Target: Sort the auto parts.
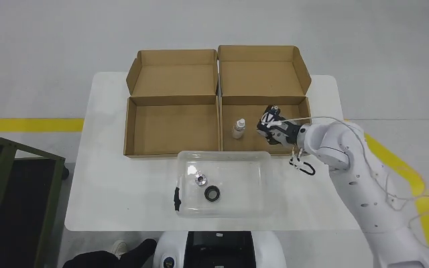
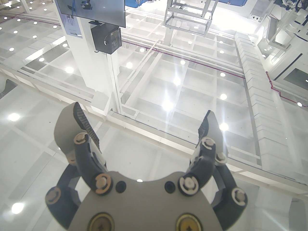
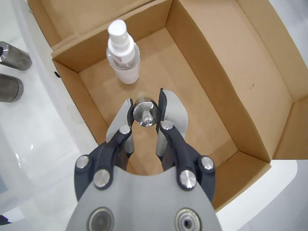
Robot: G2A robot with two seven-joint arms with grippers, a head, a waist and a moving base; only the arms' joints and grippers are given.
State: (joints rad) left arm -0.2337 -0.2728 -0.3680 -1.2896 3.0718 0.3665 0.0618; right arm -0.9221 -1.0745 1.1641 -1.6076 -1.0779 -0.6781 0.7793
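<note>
My right gripper is shut on a small round metal part with a stub on its face, held above the floor of the right cardboard box. From above, that gripper hangs inside the right box. A small clear spray bottle with a white cap stands upright in the same box. The clear plastic tray holds a metal part, a dark ring and a black piece. My left gripper is open, pointing up at the ceiling.
The left cardboard box stands beside the right one, both with lids folded back. Two dark metal cylinders stand in the tray away from the right box's wall. White table surrounds the tray.
</note>
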